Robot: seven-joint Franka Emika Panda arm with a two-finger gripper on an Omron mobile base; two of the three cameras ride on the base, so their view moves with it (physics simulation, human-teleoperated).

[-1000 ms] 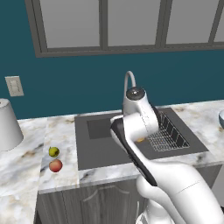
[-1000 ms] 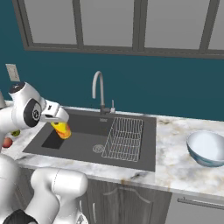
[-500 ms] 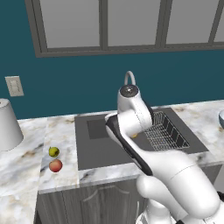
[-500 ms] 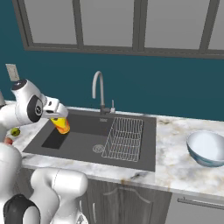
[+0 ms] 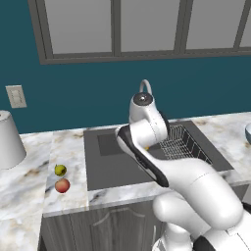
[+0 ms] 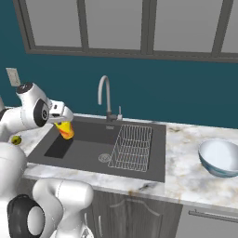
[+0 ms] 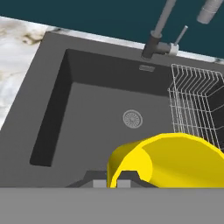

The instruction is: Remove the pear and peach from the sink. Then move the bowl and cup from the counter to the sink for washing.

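Note:
My gripper [image 6: 62, 122] is shut on the yellow cup [image 6: 65, 129] and holds it tilted in the air over the left part of the dark sink [image 6: 88, 151]. In the hand view the cup [image 7: 173, 161] lies big and on its side above the basin [image 7: 94, 109], near the drain, with my gripper [image 7: 116, 180] at its rim. The pear [image 5: 60, 169] and the peach [image 5: 62, 186] sit side by side on the marble counter [image 5: 27, 188], left of the sink [image 5: 110, 164]. The pale bowl [image 6: 221, 157] stands on the counter [image 6: 186, 179] at the right.
A wire rack [image 6: 132, 146] fills the sink's right half, and the curved faucet [image 6: 106, 95] rises behind it. A large grey-white conical vessel [image 5: 8, 140] stands at the counter's far left. My own arm [image 5: 147, 157] blocks much of the basin in the left base view.
The arm has turned a little and the cup has risen slightly over the sink's left end. Fruit and bowl have not moved.

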